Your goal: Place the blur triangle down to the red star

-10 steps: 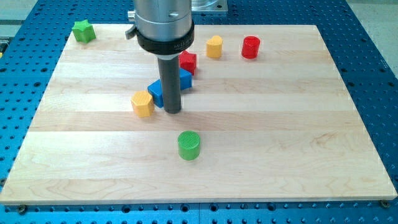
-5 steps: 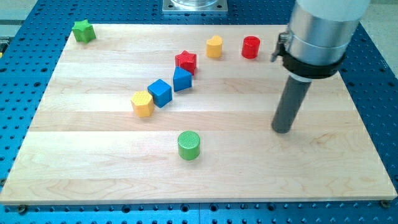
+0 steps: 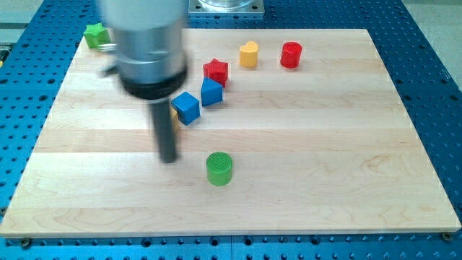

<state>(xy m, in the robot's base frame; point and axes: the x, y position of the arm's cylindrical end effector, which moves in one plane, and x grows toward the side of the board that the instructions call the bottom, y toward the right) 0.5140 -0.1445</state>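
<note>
The blue triangle [image 3: 211,92] lies just below and to the left of the red star [image 3: 216,71], touching or nearly touching it. A blue cube [image 3: 186,107] sits lower left of the triangle. My tip [image 3: 168,158] rests on the board left of the green cylinder [image 3: 219,168] and below the blue cube, well away from the triangle. The rod hides most of a yellow block [image 3: 175,115] behind it. The arm looks motion-blurred.
A yellow heart [image 3: 248,54] and a red cylinder [image 3: 291,55] stand near the view's top. A green star [image 3: 94,34] sits at the top left corner, partly behind the arm. The wooden board [image 3: 325,159] lies on a blue perforated table.
My tip swept from beside the blue cube to the board's right side, then back left to a spot left of the green cylinder. The blocks have not moved.
</note>
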